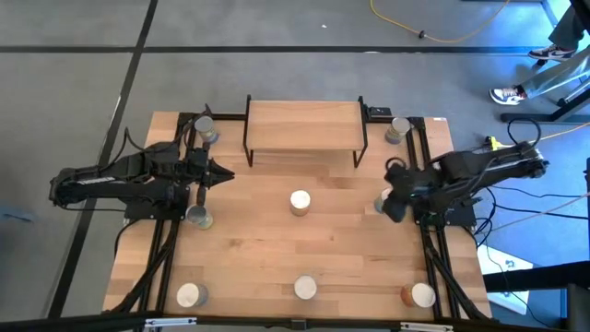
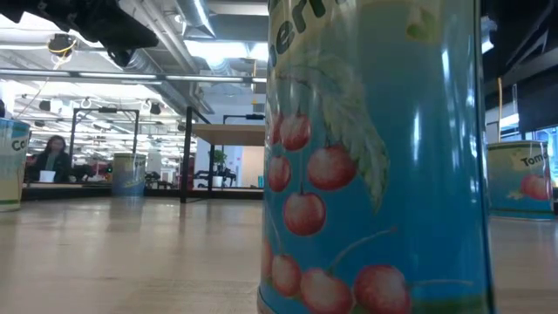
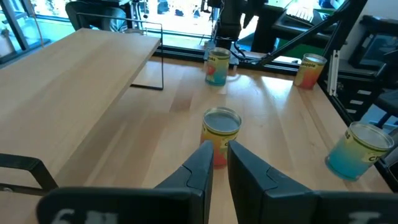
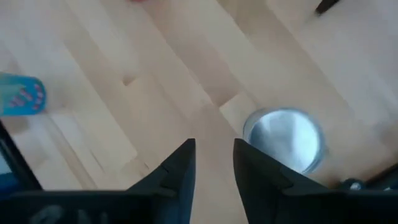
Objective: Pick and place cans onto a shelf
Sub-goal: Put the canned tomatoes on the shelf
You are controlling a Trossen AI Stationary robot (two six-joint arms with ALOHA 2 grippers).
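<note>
1. So far, we found the shelf (image 1: 304, 126), at twelve o'clock on the table (image 1: 240, 244), bare on top; by our count no can had been placed.
2. Left to right, we counted cans (image 1: 300, 202) at ten o'clock, nine, seven, the centre, six, three, five and one o'clock: eight, all on the tabletop.
3. Our left gripper (image 1: 224, 174) hovered at nine o'clock, fingers nearly together with a thin gap, holding nothing.
4. Our right gripper (image 1: 391, 205) sat at three o'clock just beside a can (image 4: 285, 138), fingers parted and empty.
5. We judged the whole job remained.
</note>
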